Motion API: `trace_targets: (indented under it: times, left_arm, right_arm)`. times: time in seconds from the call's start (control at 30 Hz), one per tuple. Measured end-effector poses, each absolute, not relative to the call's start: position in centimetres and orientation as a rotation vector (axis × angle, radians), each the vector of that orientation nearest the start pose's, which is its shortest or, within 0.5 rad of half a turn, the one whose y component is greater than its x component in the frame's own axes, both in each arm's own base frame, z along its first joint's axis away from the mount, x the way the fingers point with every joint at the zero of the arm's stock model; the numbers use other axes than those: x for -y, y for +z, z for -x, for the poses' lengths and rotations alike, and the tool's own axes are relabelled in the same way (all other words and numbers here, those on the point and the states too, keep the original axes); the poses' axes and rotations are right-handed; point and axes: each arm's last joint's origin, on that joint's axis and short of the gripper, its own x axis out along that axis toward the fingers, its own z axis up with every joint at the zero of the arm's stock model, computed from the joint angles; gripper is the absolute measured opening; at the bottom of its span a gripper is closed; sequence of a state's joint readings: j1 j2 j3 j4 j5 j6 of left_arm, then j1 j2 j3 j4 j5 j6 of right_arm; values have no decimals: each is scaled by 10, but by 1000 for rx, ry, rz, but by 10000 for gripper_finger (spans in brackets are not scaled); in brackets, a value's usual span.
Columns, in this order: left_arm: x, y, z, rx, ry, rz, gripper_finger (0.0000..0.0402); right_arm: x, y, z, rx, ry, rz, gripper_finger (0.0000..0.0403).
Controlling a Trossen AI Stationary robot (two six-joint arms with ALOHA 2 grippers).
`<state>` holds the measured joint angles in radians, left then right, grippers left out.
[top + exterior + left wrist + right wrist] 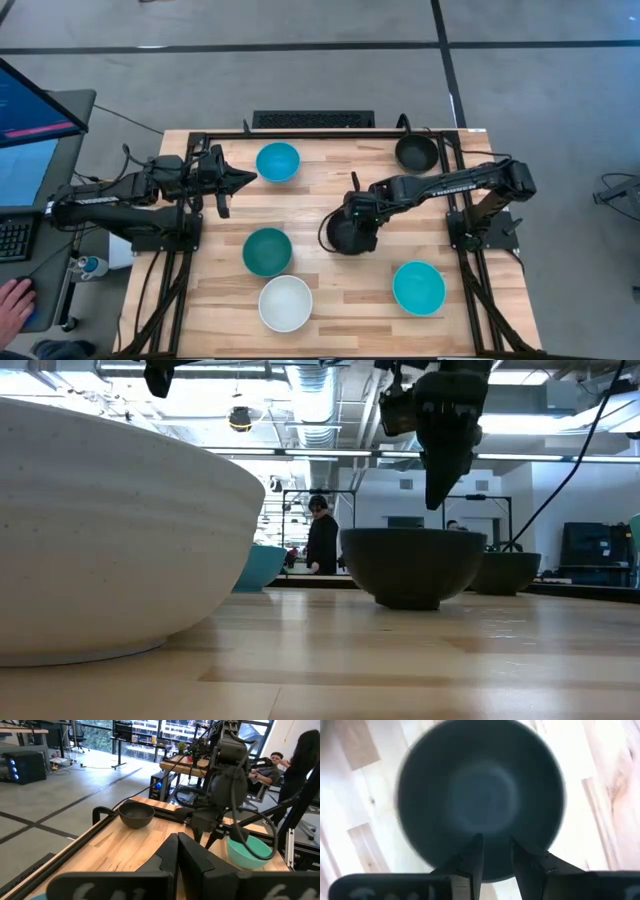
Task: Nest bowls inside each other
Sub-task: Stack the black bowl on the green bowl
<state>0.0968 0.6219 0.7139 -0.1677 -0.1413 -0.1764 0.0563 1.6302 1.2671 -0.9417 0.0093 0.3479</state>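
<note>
R gripper hangs directly over a black bowl mid-table, fingers part-spread and straddling the bowl's near rim in the wrist view; the low view shows it just above the rim, so no grip yet as far as I can tell. None of the 6 bowls is nested: 2nd black bowl sits beyond the R gripper, cyan bowl nearer the front edge, teal bowl and white bowl off to its side. L gripper is clamped shut, empty, beside another cyan bowl. Step looks like the 1st pickup. Next: drop lower, pinch rim wall, lift level.
</note>
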Motion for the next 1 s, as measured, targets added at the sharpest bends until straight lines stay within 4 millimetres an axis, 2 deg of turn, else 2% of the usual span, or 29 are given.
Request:
trace_targets:
  times: [0.13, 0.27, 0.47, 0.77, 1.0]
  left_arm:
    - [-18, 332, -139, -55, 244, 174, 0]
    - [-18, 332, -139, -56, 243, 174, 0]
    - [-18, 332, -139, -55, 242, 174, 0]
    - [-18, 332, -139, -59, 242, 144, 0]
    - [-18, 332, -139, -60, 245, 139, 0]
  right_arm:
    - [-7, 243, -311, -1293, -195, -229, 118]
    - [12, 243, -311, -1288, -239, -191, 118]
    - [36, 242, -308, -1305, -217, -291, 118]
    - [39, 243, -307, -1310, -127, -360, 118]
    - [39, 240, -311, -1301, -104, -350, 131]
